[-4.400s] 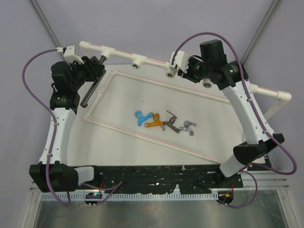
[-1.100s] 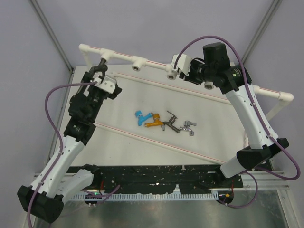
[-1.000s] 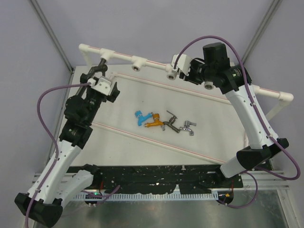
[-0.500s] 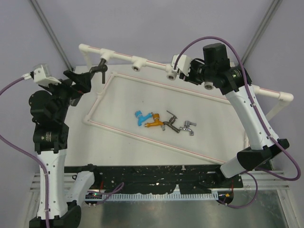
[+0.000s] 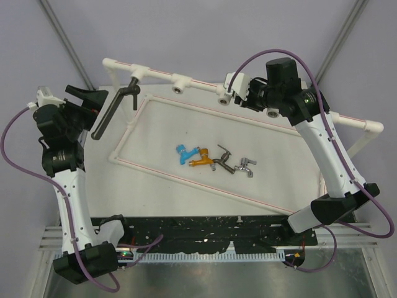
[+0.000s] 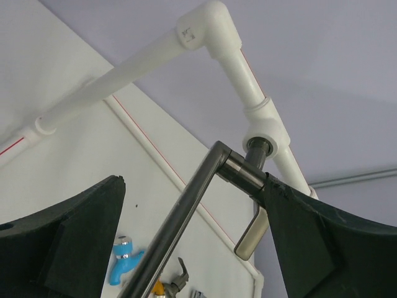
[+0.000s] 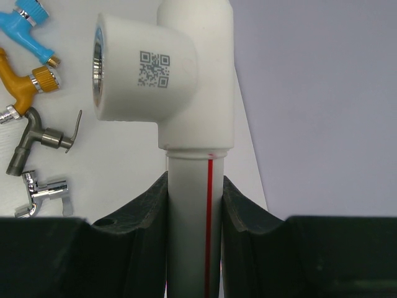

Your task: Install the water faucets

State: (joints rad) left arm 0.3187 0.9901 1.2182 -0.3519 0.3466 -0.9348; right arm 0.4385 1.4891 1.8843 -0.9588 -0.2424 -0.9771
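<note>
The left gripper (image 6: 192, 186) hangs released just to the left of the large dark-grey long-armed faucet (image 5: 114, 106) (seated in a socket); the right gripper (image 7: 194, 205) clenches the white plastic pipe frame (image 7: 186, 81).

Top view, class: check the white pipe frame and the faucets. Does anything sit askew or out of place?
The large dark-grey faucet, in the leftmost socket of the white pipe frame, looks askew: its long arm slants down to the left. Four small faucets lie loose in a cluster on the table.

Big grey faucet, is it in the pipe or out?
In: the big grey faucet has its stem inside a white pipe socket.
</note>
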